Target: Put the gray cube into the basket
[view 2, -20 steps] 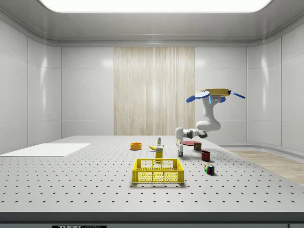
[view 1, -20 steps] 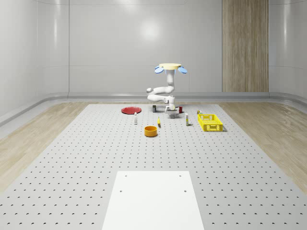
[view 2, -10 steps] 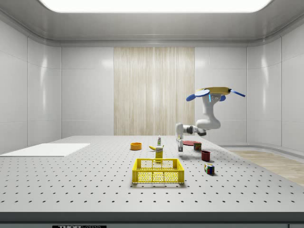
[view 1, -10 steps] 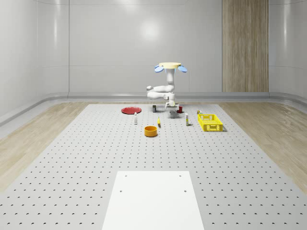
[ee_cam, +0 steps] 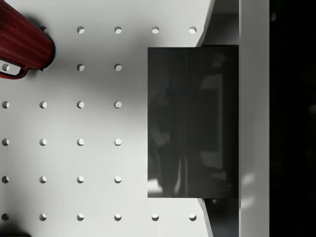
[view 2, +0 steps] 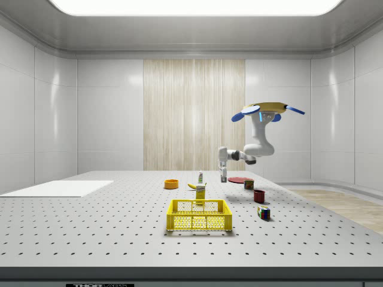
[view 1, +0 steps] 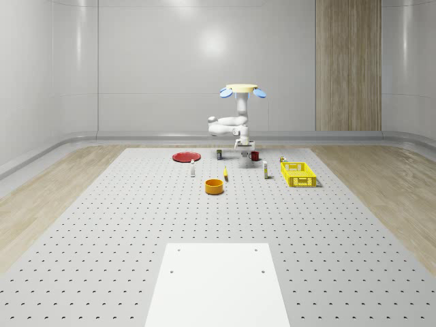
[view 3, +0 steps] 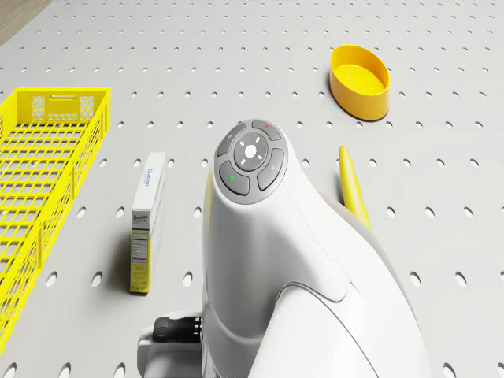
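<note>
Scene is evenly lit by ceiling panel (view 2: 194, 6); soft glare seen on back wall (view 1: 214, 44); shadows faint, renders crisp.

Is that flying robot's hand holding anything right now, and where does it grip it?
Yes: the hand holds the gray cube by its side faces, lifted above the table.

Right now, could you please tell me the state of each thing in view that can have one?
Drone: hovering above the table, beside the basket.
End effector: raised off the table, holding the gray cube.
Gray cube: gripped, lifted clear of the table.
Basket: upright, nothing inside.
Orange bowl: upright, nothing inside.
Red mug: on the table, not held.
Carton: standing upright on the table.
</note>
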Tool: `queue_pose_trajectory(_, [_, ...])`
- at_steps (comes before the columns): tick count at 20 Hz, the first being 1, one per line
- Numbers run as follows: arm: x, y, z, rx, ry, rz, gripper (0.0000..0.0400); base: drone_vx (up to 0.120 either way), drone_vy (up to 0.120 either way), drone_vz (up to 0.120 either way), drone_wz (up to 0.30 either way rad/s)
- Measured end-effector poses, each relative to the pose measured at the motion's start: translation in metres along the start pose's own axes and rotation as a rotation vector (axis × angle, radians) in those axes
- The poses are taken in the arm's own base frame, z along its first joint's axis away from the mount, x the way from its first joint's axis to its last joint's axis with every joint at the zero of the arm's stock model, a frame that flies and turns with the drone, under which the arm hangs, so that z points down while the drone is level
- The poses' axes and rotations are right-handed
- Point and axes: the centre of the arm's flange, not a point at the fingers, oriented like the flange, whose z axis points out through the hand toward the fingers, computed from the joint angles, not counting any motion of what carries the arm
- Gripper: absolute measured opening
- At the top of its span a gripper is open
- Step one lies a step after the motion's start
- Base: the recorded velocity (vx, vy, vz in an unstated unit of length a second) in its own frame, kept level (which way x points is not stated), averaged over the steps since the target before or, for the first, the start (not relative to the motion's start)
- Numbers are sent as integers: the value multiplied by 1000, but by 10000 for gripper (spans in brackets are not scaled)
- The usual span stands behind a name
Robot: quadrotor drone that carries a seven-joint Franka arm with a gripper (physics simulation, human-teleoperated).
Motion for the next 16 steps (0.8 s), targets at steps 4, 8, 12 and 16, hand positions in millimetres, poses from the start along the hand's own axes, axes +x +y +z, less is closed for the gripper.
queue_pose_trajectory(4, [0,0,-1,0,0,0,250,120,0,0,0])
queue_pose_trajectory(8, [0,0,-1,0,0,0,250,120,0,110,0])
queue_pose_trajectory(12, [0,0,-1,0,0,0,250,120,0,100,0])
queue_pose_trajectory(16, [0,0,-1,0,0,0,250,120,100,0,0])
